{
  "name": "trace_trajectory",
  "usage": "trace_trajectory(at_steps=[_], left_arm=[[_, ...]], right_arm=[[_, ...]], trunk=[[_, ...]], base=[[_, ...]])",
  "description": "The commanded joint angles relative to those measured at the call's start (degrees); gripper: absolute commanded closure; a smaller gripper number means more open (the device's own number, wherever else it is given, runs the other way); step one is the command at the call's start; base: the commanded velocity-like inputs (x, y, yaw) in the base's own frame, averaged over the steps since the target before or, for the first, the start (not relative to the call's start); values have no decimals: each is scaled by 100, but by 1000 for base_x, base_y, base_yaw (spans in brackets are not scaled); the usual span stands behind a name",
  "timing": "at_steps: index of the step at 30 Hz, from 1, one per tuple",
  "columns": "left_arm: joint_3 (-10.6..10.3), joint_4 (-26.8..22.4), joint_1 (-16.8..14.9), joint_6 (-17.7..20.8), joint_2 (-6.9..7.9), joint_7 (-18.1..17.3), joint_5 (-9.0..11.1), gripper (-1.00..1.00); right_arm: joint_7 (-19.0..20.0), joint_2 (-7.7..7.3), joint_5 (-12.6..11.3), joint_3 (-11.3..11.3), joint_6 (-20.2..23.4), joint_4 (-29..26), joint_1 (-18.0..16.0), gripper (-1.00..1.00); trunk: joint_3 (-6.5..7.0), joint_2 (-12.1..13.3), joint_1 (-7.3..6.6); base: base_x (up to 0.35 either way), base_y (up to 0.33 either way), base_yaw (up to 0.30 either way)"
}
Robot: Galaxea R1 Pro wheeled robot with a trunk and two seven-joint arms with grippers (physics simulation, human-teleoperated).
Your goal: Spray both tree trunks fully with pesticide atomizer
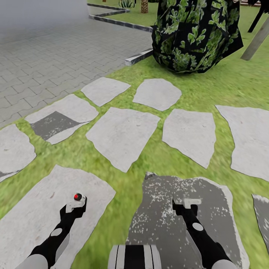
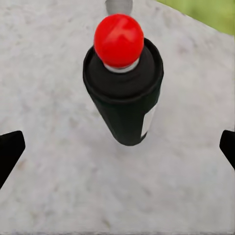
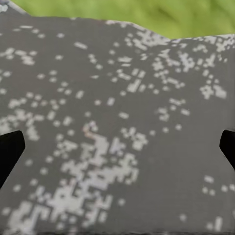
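Left claw (image 2: pixel 117 147) is hanging wide open right over the spray can (image 2: pixel 125 85), which is standing upright on a pale stepping stone (image 1: pixel 33 220). Right claw (image 3: pixel 117 147) is gaping too, holding nothing. Looks like the pickup step, so next it's needing to drop and squeeze.

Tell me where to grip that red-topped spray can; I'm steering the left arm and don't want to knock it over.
Close on the black body, below the red cap, coming straight down. The can stands upright on the pale stone, between the left gripper's spread fingertips.
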Motion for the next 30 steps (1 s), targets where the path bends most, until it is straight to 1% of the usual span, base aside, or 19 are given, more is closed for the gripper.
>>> trace_trajectory(at_steps=[1,3,8,14,21,30], left_arm=[[3,5,-3,-18,0,-1,14,-100],[3,5,-3,-18,0,-1,14,-100],[2,5,-3,-16,-4,-5,4,-100],[3,5,-3,-10,-7,-1,1,-100],[10,5,-3,-9,-4,12,20,-100],[12,5,-3,-9,-3,10,23,-100]], right_arm=[[-20,-1,13,5,-14,4,-2,-100],[-20,-1,13,5,-14,4,-2,-100],[-20,-1,13,5,-14,4,-2,-100],[-20,-1,13,5,-14,4,-2,-100],[-20,-1,13,5,-14,4,-2,-100],[-20,-1,13,5,-14,4,-2,-100]], trunk=[[-35,-3,1],[-97,-5,6],[-134,-5,6],[-141,-5,6],[-142,-5,6],[-142,-5,6]], base=[[0,0,0],[0,0,0],[0,0,0],[17,0,0],[166,0,0],[22,0,0]])
